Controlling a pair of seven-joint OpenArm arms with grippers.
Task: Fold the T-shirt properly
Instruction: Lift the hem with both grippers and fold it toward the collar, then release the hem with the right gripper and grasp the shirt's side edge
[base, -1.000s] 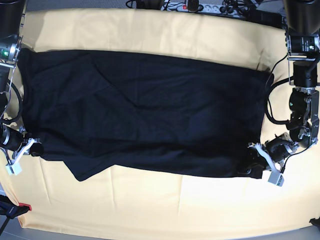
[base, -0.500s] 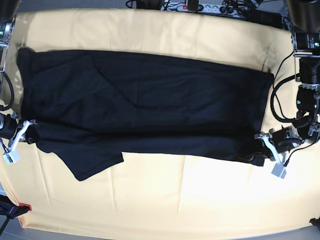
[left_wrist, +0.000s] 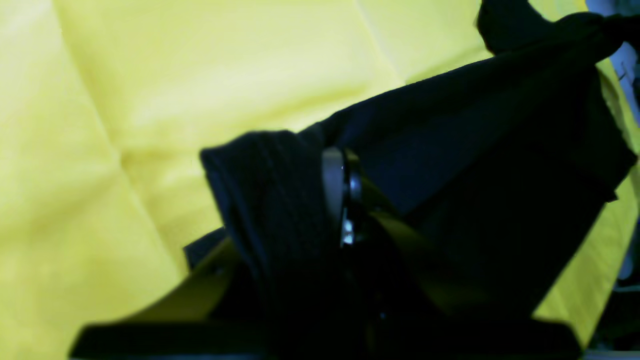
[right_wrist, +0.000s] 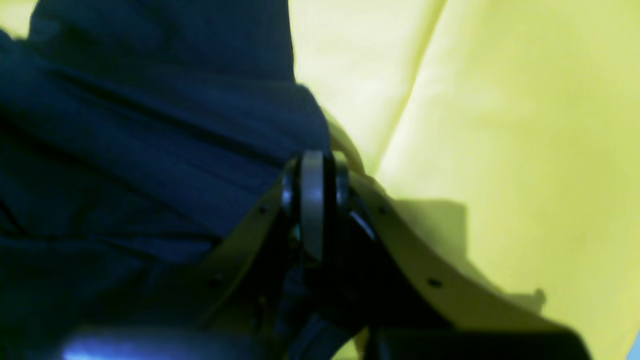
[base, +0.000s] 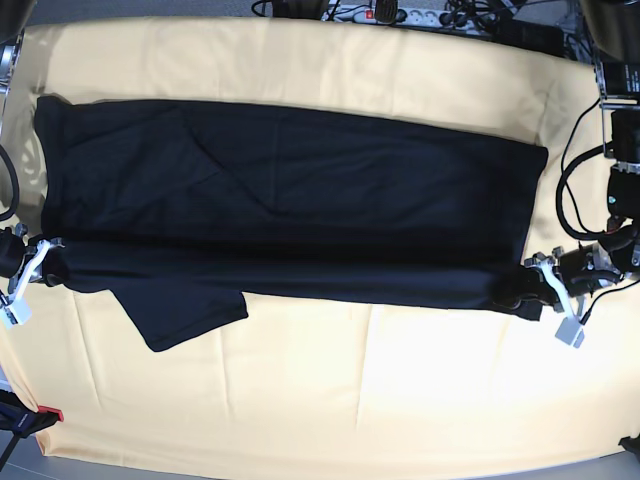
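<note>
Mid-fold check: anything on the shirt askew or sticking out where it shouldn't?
Yes. A sleeve of the T-shirt sticks out below the folded near edge on the base view's left and lies flat on the yellow cloth, so that edge isn't straight. Both the left gripper and right gripper pinch the fold's ends.

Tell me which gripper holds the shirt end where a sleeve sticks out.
The right gripper, at the base view's left. A sleeve pokes out of the T-shirt near it; by the left gripper none shows.

Bare yellow cloth (base: 380, 390) below the T-shirt (base: 300, 200)
</note>
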